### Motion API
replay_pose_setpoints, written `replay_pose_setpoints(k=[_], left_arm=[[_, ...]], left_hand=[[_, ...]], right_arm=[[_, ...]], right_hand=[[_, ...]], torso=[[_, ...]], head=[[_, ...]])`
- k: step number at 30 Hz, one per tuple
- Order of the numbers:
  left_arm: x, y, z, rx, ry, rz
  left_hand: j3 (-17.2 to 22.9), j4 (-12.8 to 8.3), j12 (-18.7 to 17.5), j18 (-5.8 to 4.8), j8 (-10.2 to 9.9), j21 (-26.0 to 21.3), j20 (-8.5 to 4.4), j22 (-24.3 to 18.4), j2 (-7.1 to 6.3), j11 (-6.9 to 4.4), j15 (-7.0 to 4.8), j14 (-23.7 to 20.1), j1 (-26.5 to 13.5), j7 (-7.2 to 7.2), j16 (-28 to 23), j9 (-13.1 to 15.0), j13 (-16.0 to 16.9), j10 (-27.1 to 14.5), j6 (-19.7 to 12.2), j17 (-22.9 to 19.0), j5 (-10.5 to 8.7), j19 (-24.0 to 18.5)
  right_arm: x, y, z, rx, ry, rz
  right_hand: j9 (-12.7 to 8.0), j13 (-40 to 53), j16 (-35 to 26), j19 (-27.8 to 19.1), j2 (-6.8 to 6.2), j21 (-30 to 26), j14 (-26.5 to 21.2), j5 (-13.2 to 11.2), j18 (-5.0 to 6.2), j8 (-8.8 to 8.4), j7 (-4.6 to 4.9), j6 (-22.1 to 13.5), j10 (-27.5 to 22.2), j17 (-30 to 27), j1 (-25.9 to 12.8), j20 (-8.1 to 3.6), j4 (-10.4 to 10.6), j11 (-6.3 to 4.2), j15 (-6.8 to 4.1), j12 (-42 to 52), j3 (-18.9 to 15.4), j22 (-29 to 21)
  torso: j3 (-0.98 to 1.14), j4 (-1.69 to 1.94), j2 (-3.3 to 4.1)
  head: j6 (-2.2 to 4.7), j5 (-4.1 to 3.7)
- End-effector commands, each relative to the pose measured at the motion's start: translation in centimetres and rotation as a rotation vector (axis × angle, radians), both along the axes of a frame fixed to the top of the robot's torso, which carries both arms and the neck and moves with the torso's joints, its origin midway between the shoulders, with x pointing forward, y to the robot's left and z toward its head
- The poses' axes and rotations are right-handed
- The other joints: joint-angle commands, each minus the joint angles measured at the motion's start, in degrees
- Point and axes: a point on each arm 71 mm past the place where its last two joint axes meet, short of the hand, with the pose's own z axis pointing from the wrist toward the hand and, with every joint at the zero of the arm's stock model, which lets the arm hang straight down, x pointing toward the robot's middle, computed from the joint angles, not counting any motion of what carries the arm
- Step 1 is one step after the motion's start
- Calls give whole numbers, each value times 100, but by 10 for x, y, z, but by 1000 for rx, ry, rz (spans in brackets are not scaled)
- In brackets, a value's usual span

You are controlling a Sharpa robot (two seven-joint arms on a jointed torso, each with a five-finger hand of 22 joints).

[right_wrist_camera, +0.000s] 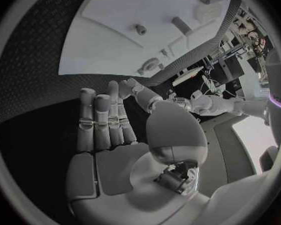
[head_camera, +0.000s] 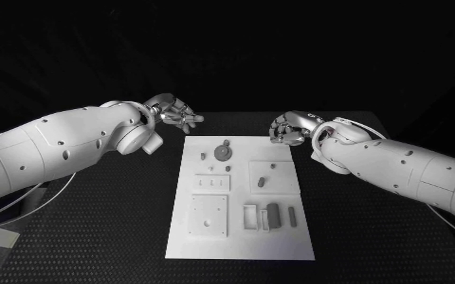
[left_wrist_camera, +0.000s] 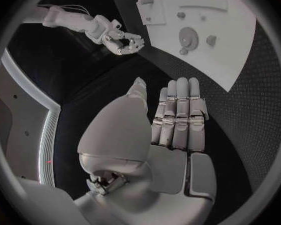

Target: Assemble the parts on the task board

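- right now, a flat white rectangular task board [head_camera: 285, 244] lying in the middle of a black bumpy table [head_camera: 104, 231], long side running away from the robot.
- small grey parts sitting on the board: a round grey disc with a little tab [head_camera: 223, 151] near the far end, a tiny grey peg [head_camera: 202, 156] just beside it, a short grey oblong piece [head_camera: 261, 181] in a raised square frame, and a dark grey block [head_camera: 274, 214] near the close end with a thin grey bar [head_camera: 292, 215] next to it.
- a square white plate with small holes [head_camera: 210, 215] on the close left part of the board.
- left silver many-fingered hand [head_camera: 174, 112] up above the table by the far left corner of the board, not touching it, holding nothing; fingers long and straight, side by side in the left wrist view [left_wrist_camera: 178, 120].
- right silver many-fingered hand [head_camera: 291, 128] by the far right corner of the board, just off its edge, holding nothing; fingers curled and close together in the right wrist view [right_wrist_camera: 106, 122], thumb tip bent in to the index fingertip.
- both hands well apart, with the far end of the board between them.
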Motion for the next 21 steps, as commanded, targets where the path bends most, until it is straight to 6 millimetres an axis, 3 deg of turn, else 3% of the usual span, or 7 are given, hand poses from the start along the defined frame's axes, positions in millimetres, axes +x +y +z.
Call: replay_pose_setpoints(k=[1,9,17,21], left_arm=[[-2,-8,-2,52,22,3],[-15,-39,-8,31,85,-40],[-24,-62,-12,16,110,-51],[-26,-68,-12,15,113,-50]], left_hand=[[51,15,-8,-54,11,33,-3,18,25,-15,-39,32,43,-3,45,-9,26,52,63,15,-20,55],[39,20,-37,-84,2,-4,9,32,-12,-11,-17,-29,-31,-18,13,-37,74,42,114,11,-21,1],[3,26,-123,-85,-75,-65,58,38,-97,42,35,-126,-222,24,-48,-95,105,-59,46,-12,-26,-82],[-125,28,-164,-81,-117,-99,72,42,-172,62,51,-163,-540,46,-75,-127,132,-105,2,-22,-27,-116]], right_arm=[[0,8,5,15,16,5],[-8,34,7,28,56,27],[-17,60,8,40,82,46],[-20,71,9,45,78,53]], right_hand=[[4,-8,31,28,-4,-6,-4,16,199,26,99,138,45,-7,-40,-19,48,15,-42,37,-1,86],[11,-22,32,35,-32,-14,-3,16,199,18,96,147,53,-17,-103,-21,95,11,-45,45,0,81],[16,-28,37,42,-51,-16,1,15,199,15,94,154,58,-21,-132,-24,117,9,-48,51,0,80],[19,-36,37,46,-82,-20,1,14,199,6,95,150,56,-26,-169,-27,141,9,-48,52,-7,79]], torso=[[-5,-3,-9],[-19,4,-20],[-9,-3,-14],[-5,-13,-9]], head=[[31,2],[83,23],[111,61],[131,57]])
